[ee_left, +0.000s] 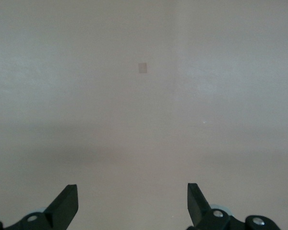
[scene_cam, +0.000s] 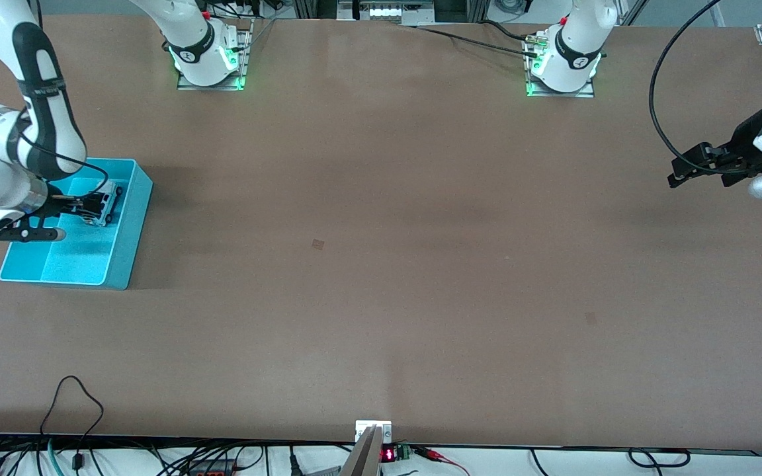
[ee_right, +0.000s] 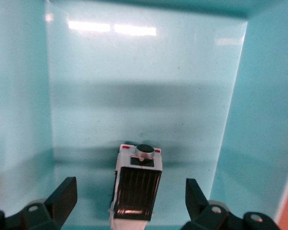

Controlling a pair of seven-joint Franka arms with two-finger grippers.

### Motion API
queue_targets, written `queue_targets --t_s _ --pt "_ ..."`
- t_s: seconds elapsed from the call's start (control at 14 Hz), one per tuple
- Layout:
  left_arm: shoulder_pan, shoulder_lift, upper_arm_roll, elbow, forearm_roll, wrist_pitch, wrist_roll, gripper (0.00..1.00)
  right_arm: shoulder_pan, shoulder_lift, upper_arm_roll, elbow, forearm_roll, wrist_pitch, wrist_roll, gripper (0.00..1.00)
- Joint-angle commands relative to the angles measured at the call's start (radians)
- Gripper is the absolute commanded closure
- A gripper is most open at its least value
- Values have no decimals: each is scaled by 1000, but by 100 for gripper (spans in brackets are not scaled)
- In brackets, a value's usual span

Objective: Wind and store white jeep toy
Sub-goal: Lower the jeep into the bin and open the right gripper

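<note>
Little risk sits at the right gripper (ee_right: 129, 201): its fingers move spread above the white jeep toy (ee_right: 136, 189) lying in the teal bin (scene_cam: 131, 225), already clear of it; your left gripper (ee_left: 132, 203) waits spread over bare table (scene_cam: 381, 264)

One jeep (ee_right: 135, 192), one teal bin (scene_cam: 126, 251), two claws (scene_cam: 100, 206) (scene_cam: 682, 173).

A robotics lab: two white arms bolted by green-lit bases (scene_cam: 210, 69) to a bare brown bench (scene_cam: 381, 264), loose cables (scene_cam: 77, 416) and electronics along its edge.
</note>
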Motion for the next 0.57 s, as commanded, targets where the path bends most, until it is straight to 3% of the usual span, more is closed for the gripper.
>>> queue_targets --t_s 0.0,0.36,0.5 --pt "-4 -11 6 8 -9 -18 12 0 -4 -66 49 132 7 -204 -12 0" --pt "-4 -11 6 8 -9 -17 12 0 -6 -188 140 322 -4 -452 -20 0" --pt "-4 -11 3 8 -9 -13 12 0 -9 -224 213 388 -10 -535 -14 0"
